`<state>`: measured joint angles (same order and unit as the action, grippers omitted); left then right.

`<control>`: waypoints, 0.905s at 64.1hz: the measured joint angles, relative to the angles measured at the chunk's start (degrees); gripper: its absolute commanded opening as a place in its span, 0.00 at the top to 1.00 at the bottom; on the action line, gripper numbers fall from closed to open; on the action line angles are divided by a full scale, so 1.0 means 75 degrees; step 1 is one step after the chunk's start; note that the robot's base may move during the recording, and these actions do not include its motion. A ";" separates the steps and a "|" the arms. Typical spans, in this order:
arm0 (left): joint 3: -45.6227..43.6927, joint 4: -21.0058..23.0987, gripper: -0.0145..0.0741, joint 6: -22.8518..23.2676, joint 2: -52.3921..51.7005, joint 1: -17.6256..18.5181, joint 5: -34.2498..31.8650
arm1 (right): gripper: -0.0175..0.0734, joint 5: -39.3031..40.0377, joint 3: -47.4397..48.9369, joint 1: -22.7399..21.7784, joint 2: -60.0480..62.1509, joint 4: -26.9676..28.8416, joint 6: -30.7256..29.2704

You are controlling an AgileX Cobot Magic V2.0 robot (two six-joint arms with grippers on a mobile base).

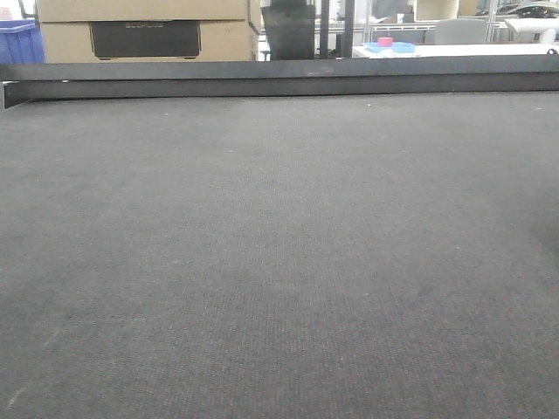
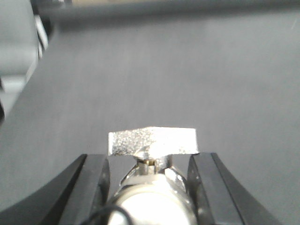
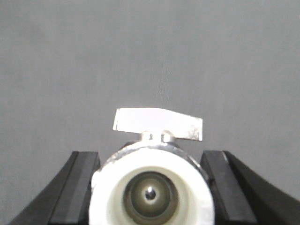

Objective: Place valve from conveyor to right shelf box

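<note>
Belt point(image 1: 279, 262) fills nearly everything we see, bare in the front view, with the rail point(image 1: 279, 78) along its far edge. No shelf box in sight anywhere. Left tool point(image 2: 150, 159) is pinching a valve point(image 2: 151, 140), pads snug on both sides of its body. Right tool point(image 3: 150, 154) is clamped on a second valve, pale base facing the camera and lever point(image 3: 159, 123) sticking out past the tips. We can't tell if either one is off the belt. Our guess is small, rigid, slick metal, hefty for its size, so we'd hold the round body, not the lever, which might swivel.
</note>
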<state>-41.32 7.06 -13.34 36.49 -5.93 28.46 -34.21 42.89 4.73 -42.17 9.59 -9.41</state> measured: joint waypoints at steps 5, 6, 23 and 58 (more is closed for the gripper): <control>0.0000 0.0000 0.96 0.0000 -0.0218 0.0123 -0.0182 | 0.98 0.0171 0.0000 0.0000 0.0357 0.0000 0.0000; 0.0000 0.0000 0.96 0.0000 -0.0237 0.0139 -0.0196 | 0.98 0.0217 0.0000 0.0000 0.0422 0.0000 0.0000; 0.0000 0.0030 0.96 0.0000 -0.0781 0.0205 -0.1079 | 0.98 0.0966 0.0000 0.0000 0.1167 0.0000 0.0000; -0.0014 0.0030 0.96 0.0000 -0.0965 0.0205 -0.1664 | 0.98 0.1203 0.0045 0.0000 0.1238 0.0000 0.0000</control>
<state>-41.42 7.28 -13.34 29.25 -4.40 15.99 -25.19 43.23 4.73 -32.89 9.59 -9.41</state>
